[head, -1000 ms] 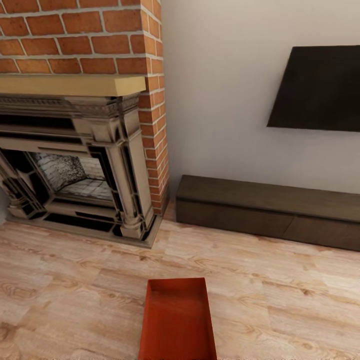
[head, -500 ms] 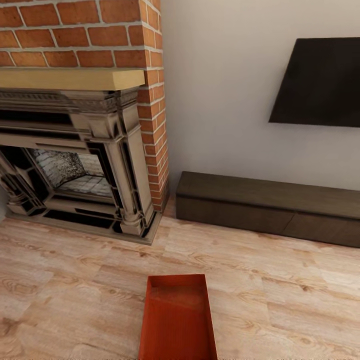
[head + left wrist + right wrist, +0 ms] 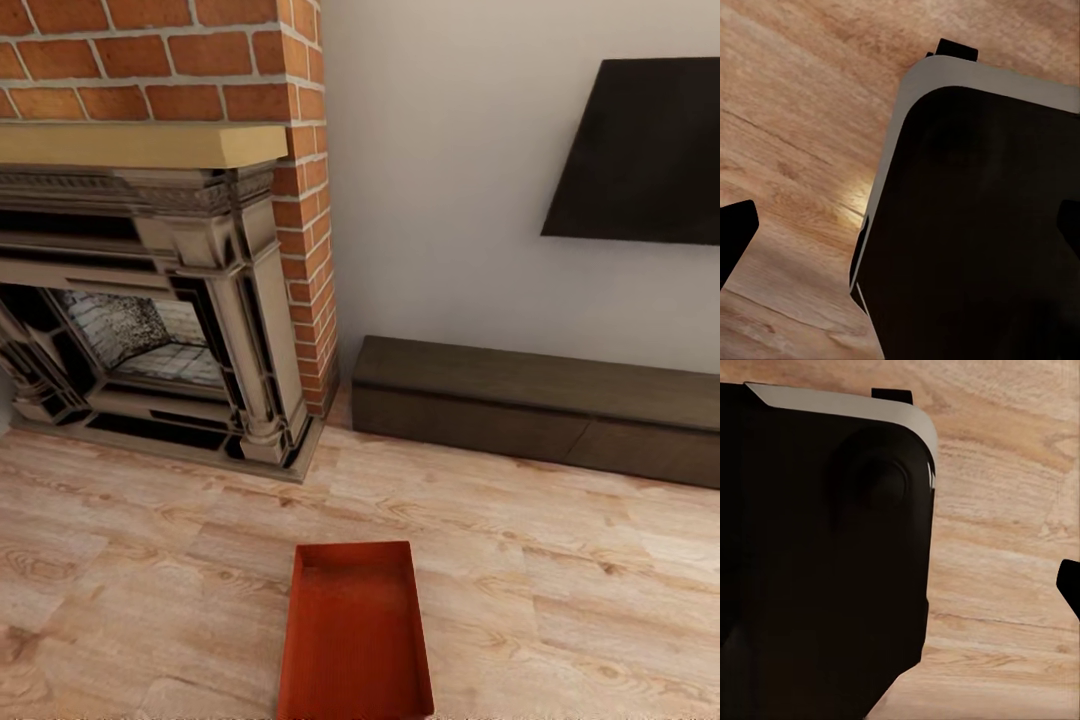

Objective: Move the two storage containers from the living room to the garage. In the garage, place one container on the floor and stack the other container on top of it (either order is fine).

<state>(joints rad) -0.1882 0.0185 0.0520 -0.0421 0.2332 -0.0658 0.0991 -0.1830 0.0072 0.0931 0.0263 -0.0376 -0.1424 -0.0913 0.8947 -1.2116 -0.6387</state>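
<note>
One orange-red storage container [image 3: 355, 640] lies open-top on the light wood-plank floor [image 3: 140, 560] of the living room, at the bottom middle of the head view, its near end cut off by the frame edge. Nothing is inside it. In the left wrist view my left gripper [image 3: 900, 236] hangs open over the floor, with one dark fingertip [image 3: 735, 232] at each side edge. My right gripper [image 3: 900, 592] also looks open, one fingertip [image 3: 1072, 589] showing at the frame edge. Neither gripper holds anything.
An ornate fireplace [image 3: 150, 330] under a red brick chimney [image 3: 200, 60] stands at the back left. A long dark low bench [image 3: 540, 405] runs along the pale wall under a black TV [image 3: 640, 150]. My own dark base [image 3: 975, 225] sits below both grippers.
The whole head view has slid upward a little, so the camera moved. The container, fireplace and bench have not moved on the floor.
</note>
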